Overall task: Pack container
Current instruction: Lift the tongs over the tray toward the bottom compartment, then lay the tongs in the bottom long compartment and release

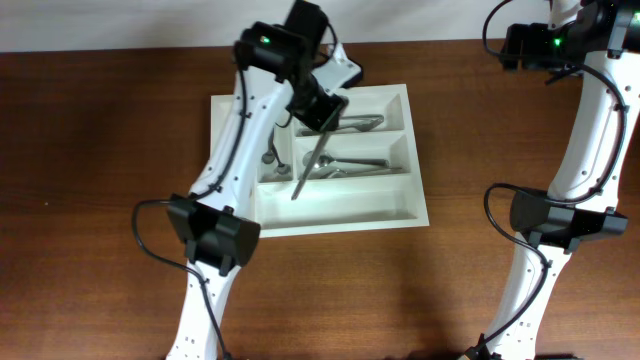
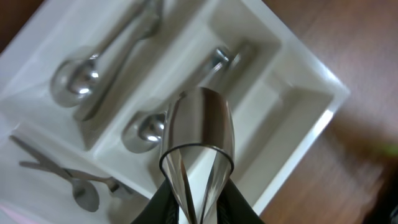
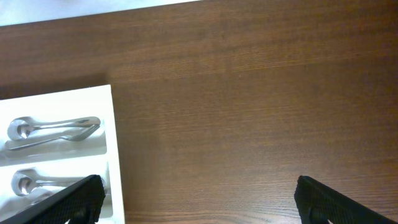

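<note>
The container (image 1: pixel 340 222) is a large white cutlery tray in the middle of the table. My left gripper (image 1: pixel 322 108) hangs above it, shut on a silver utensil (image 1: pixel 310 165) that slants down over the long compartments. In the left wrist view the jaws (image 2: pixel 198 208) pinch the utensil's shiny handle (image 2: pixel 200 124) above the tray (image 2: pixel 323 118). My right gripper (image 3: pixel 199 199) is open and empty over bare wood; it sits at the far right of the table (image 1: pixel 515 45), with the tray's edge (image 3: pixel 115 143) to its left.
Spoons lie in the two upper long compartments (image 1: pixel 350 125) (image 1: pixel 355 165), also seen from the left wrist (image 2: pixel 78 81) (image 2: pixel 146 130). Small utensils lie in an upright compartment (image 1: pixel 270 150). The front long compartment holds nothing. Brown wooden table all around.
</note>
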